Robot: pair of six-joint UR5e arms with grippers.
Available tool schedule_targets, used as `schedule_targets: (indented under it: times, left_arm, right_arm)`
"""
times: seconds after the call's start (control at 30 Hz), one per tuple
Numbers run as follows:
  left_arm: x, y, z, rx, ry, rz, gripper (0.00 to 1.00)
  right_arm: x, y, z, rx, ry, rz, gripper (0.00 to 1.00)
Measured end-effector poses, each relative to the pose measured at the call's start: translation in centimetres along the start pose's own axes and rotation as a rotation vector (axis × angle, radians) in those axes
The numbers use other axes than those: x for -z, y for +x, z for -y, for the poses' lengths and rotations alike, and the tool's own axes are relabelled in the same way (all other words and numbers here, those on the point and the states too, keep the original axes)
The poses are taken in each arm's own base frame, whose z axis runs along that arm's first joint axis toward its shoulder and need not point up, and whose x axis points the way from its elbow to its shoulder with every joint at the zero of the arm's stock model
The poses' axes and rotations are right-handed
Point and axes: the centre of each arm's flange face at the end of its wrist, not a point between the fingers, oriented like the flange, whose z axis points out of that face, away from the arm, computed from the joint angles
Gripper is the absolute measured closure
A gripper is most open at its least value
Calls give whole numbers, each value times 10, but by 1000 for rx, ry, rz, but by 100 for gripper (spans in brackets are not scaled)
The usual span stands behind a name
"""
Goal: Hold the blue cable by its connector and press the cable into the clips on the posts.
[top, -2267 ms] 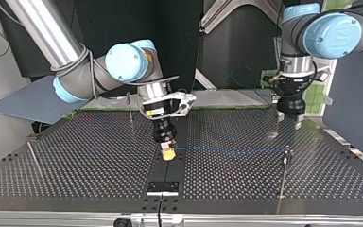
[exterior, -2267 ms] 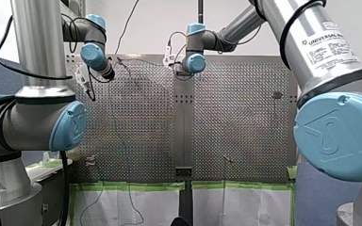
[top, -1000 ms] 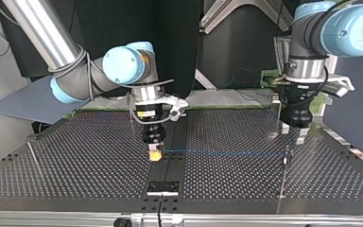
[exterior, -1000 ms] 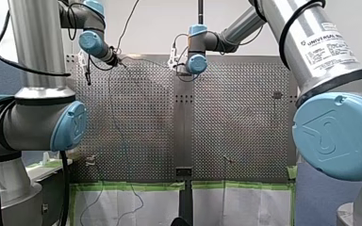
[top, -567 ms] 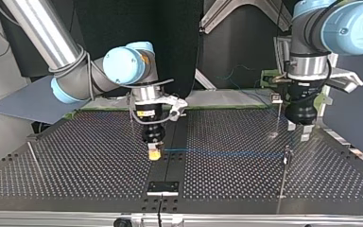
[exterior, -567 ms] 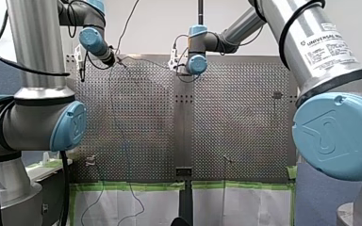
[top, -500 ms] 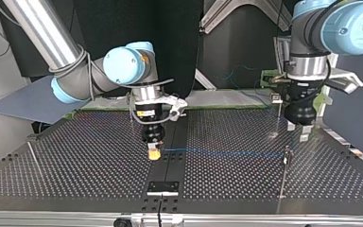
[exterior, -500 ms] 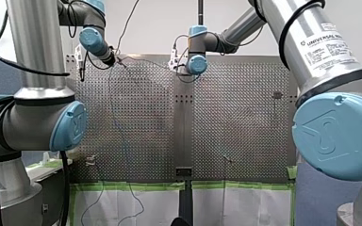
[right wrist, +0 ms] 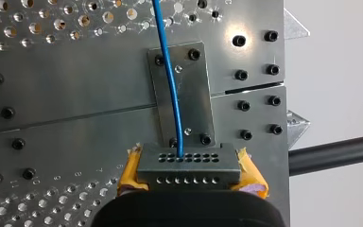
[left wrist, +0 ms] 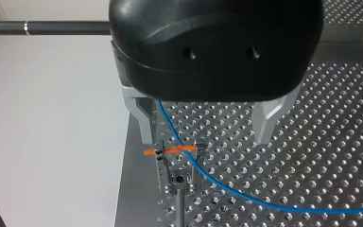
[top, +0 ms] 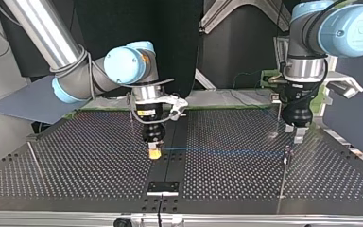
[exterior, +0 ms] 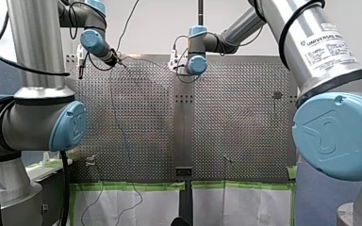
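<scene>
Change: left gripper (top: 294, 133) has swung back toward the post (top: 283, 176) at the top view's right. Right gripper (right wrist: 190, 171) has drawn the cable (top: 222, 151) taut.
Meaning: cable lies across the clip (left wrist: 178, 158), apparently not yet seated.
Left gripper: pointing down, fingers spread, cable between them, ungripped.
Right gripper: pointing down, yellow pads pinching the connector (right wrist: 189, 161).

Perf. table (top: 75, 161) shiny metal (cable (right wrist: 172, 85) smooth plastic).
</scene>
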Motion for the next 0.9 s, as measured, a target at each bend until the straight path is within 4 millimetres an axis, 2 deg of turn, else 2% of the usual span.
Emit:
schedule_targets:
  times: [0.23,0.9]
  left_arm:
    - [-1,0,1,-52,5,8,0]
    - [1,-6,3,-51,29,31,0]
  right_arm:
    - [0,-1,1,0,0,0,100]
    - [1,-2,4,-1,7,2,100]
